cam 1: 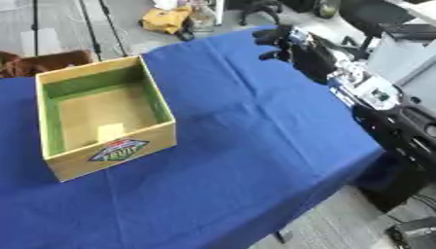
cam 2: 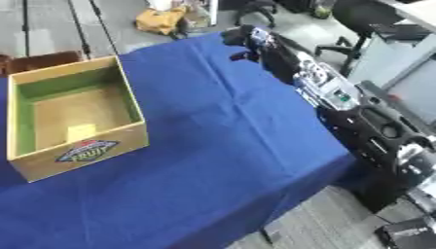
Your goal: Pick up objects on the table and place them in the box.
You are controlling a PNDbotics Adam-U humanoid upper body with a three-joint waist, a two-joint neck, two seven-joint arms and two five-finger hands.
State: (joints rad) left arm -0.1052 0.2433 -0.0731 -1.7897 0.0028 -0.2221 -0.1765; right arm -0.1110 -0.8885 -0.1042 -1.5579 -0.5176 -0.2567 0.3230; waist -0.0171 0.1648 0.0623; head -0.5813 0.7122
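Observation:
A wooden box (cam 1: 111, 156) with green inner walls and a fruit label on its front stands on the left of the blue-covered table (cam 1: 255, 146). A small pale yellow piece (cam 1: 111, 131) lies on the box floor near the front wall. My right arm runs in from the lower right along the table's right edge. Its black right hand (cam 1: 277, 43) hangs over the table's far right corner, well away from the box. I make out nothing in that hand. No loose objects show on the cloth. My left hand is out of sight.
The table's right edge (cam 1: 357, 160) drops to a grey floor. Beyond the far edge are a yellow bundle (cam 1: 166, 19) on the floor, a brown thing (cam 1: 51, 61) behind the box, and an office chair (cam 1: 379, 14).

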